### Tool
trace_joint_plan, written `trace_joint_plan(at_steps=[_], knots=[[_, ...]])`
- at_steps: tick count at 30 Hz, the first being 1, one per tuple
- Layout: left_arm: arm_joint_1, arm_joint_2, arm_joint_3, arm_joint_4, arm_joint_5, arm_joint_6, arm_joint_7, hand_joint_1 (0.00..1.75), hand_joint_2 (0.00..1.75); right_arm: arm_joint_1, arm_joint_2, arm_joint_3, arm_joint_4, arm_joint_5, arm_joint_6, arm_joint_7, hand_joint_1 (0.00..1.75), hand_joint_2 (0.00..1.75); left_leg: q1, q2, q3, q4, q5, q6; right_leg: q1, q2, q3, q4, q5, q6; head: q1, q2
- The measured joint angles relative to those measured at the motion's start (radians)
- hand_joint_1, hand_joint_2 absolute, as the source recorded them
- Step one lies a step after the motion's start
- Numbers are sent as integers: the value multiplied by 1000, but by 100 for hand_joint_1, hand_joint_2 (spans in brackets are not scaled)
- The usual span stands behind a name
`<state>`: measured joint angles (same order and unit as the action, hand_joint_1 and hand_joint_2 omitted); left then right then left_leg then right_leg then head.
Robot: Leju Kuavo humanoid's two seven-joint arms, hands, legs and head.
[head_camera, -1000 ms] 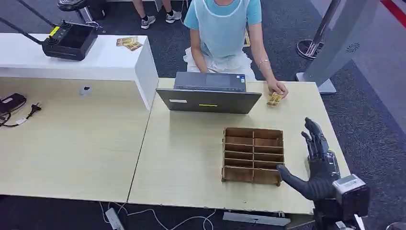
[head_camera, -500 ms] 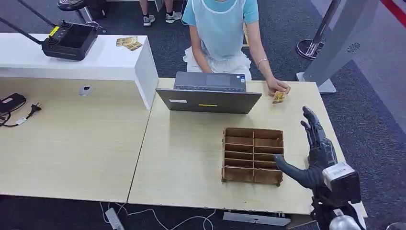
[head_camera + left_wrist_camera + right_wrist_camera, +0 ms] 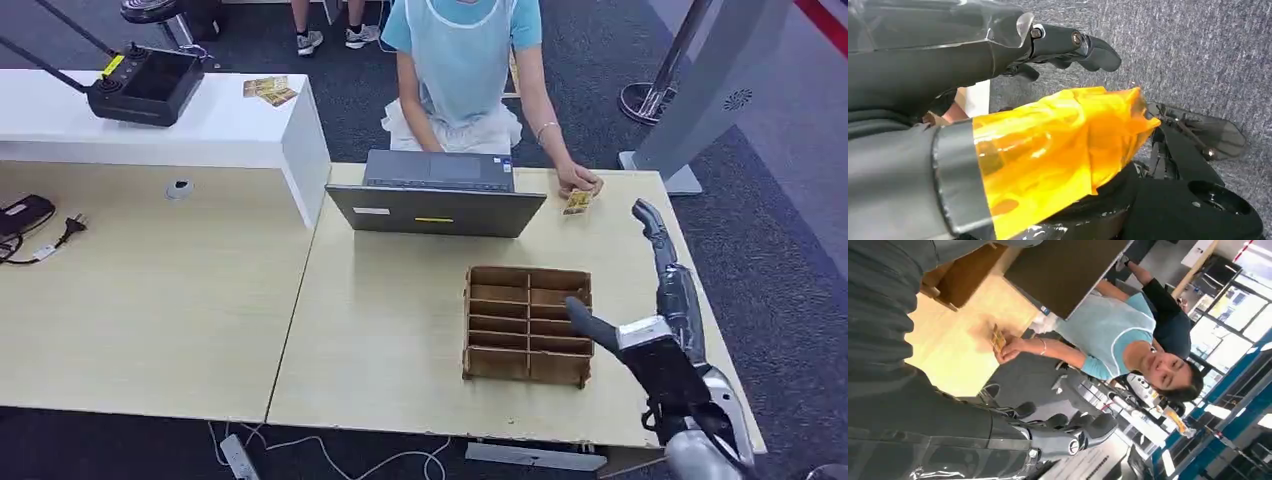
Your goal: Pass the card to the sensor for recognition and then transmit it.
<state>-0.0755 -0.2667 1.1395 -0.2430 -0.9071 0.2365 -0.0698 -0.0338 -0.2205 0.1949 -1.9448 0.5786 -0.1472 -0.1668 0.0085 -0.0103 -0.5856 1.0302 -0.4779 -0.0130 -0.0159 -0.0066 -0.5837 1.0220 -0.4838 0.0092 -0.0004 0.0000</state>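
Currently listed, one moment at a reception desk.

Right hand (image 3: 655, 300): raised over the far right part of the light wooden table (image 3: 400, 330), fingers (image 3: 650, 222) stretched out toward the person, thumb spread wide over the divider box; nothing in it, digits apart.

Left hand (image 3: 1068, 47): seen from its wrist camera above grey carpet, fingers nearly straight, a yellow-wrapped thumb beside them; it is open, and nothing appears held.

Card (image 3: 577, 203): yellowish, pinched upright in the person's hand (image 3: 580, 180) at the table's far right edge, just beside the laptop (image 3: 435, 208). Near the robot's fingertips but not touching them.

Wooden divider box (image 3: 528, 322): open compartments, standing between laptop and robot, under the spread thumb.

Sensor: probably not identifiable with certainty; a black device (image 3: 145, 85) sits on the white counter far to the left, well apart from the card.

Stage, as judged: handover not yet made; recognition and transfer both remain.

Risks, as judged: the card is thin and held on edge, so closing the digits off-centre could let it slip or flip onto the table. Lowering the thumb could knock the divider box. Closing early could catch the person's fingers instead of the card.
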Motion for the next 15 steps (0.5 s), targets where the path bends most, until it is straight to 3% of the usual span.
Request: trace_joint_plan(at_steps=[10,15], knots=[[0,0,0,0,-11,-7,7,0,0,-116,-17,55,61,141,-31,66,0,175,0,0,0,0,0,0,0,0,0,0,0,0,0,0],[-1,0,0,0,-29,-15,16,0,0,-201,-23,71,104,264,-57,129,0,175,0,2,0,0,0,0,0,2,0,0,0,0,0,0]])
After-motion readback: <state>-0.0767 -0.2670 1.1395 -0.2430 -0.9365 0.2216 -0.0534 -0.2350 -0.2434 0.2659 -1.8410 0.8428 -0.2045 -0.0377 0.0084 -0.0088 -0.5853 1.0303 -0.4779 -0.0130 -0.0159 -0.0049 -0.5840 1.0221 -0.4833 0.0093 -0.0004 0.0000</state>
